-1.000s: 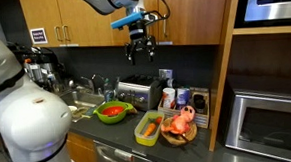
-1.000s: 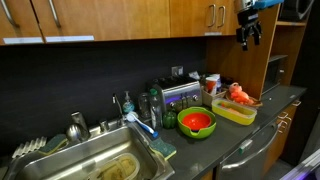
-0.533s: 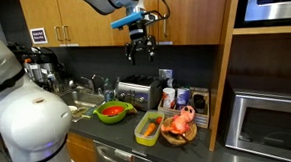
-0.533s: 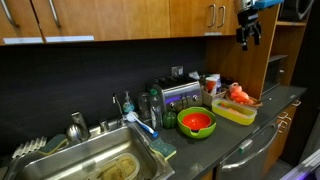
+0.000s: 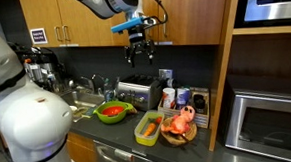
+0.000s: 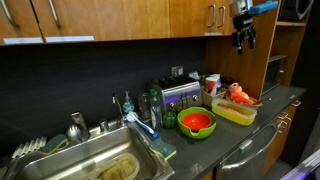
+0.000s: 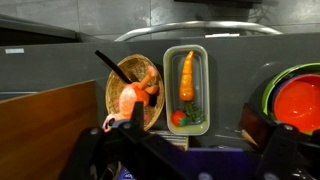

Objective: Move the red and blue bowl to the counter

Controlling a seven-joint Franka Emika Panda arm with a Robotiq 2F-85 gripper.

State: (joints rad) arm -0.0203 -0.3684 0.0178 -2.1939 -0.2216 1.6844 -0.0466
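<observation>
Robotiq gripper [image 5: 137, 53] hangs high in front of the wooden upper cabinets [image 5: 187, 14], well above the dark grey-black countertop [image 6: 226, 138]. In the wrist view its fingers [image 7: 284, 150] stand spread wide apart with nothing between them.

The small round red plastic bowl [image 5: 111, 111] sits nested inside a larger lime-green bowl [image 6: 186, 127] on the countertop; a dark blue edge is discernible between them. In both exterior views the steel sink basin [image 6: 95, 162] lies to its left. To its right are a yellow-green rectangular container [image 5: 147, 129] holding a carrot [image 7: 187, 76], then a brown wicker basket with an orange-pink stuffed toy. A steel toaster [image 6: 180, 95] stands behind, against the far wall.
</observation>
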